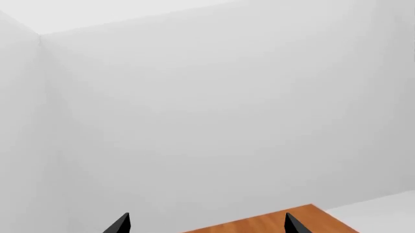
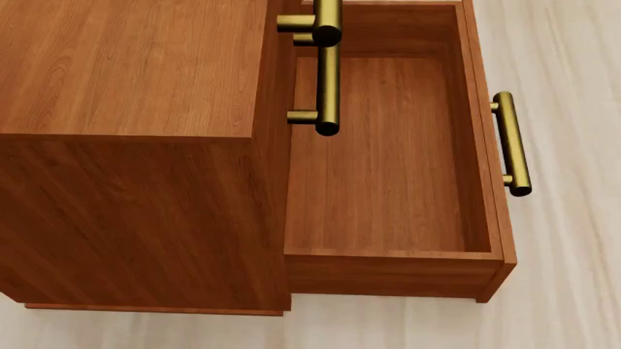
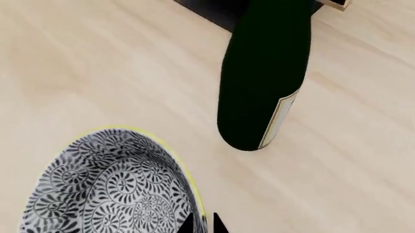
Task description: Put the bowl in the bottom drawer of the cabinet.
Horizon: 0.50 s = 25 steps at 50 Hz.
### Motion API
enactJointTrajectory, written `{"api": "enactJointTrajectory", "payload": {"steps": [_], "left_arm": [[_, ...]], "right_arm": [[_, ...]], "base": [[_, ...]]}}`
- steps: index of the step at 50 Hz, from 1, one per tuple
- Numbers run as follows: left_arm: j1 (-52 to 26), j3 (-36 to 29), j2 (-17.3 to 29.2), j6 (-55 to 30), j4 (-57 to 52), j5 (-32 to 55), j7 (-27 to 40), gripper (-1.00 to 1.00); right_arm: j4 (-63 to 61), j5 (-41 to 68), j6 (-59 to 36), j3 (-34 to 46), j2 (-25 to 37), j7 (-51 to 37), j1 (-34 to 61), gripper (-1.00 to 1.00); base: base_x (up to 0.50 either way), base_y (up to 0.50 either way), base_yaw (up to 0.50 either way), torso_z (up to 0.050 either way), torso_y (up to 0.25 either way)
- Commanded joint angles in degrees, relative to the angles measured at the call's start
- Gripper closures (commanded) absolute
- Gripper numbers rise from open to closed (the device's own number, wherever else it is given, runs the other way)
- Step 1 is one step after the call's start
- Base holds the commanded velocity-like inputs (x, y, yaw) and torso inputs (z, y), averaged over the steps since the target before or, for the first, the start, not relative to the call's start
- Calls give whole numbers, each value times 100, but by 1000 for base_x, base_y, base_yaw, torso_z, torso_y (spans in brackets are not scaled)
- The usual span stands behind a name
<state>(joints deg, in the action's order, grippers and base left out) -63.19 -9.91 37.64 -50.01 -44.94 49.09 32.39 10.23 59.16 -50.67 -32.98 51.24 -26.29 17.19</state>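
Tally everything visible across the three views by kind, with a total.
Reddish-brown wooden cabinet: 1
Open bottom drawer: 1
Brass bar handles: 3
Blue-grey patterned ceramic bowl: 1
Dark green wine bottle: 1
Black rack base: 1
Total: 8

I see the cabinet [image 2: 136, 145] from above in my head view: boxy, reddish-brown wood grain, flat top, standing on pale floor. Its bottom drawer [image 2: 490, 145] is pulled far out to the cabinet's right side in this view, a shallow rectangular wooden box, inside bare. Brass bar handle sits on the drawer's front face, outer side. Two more brass handles of the upper drawers stick out above it; those drawers look closed.

The bowl [image 3: 110, 189] shows only in my right wrist view: round, white with dense blue-grey floral swirls inside, thin yellowish rim edge. It sits upright on a light wooden surface, partly cut off by the frame.
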Motion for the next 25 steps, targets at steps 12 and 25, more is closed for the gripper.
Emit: {"api": "enactJointTrajectory", "payload": {"steps": [12, 25], "left_arm": [[48, 150, 73, -28, -172, 241, 102, -100], [159, 271, 139, 23, -285, 364, 155, -100]], "right_arm": [[-967, 517, -432, -325, 164, -309, 156, 100], [-1292, 801, -597, -235, 240, -525, 510, 100]], "base": [[0, 0, 0, 0, 0], [0, 0, 0, 0, 0]]}}
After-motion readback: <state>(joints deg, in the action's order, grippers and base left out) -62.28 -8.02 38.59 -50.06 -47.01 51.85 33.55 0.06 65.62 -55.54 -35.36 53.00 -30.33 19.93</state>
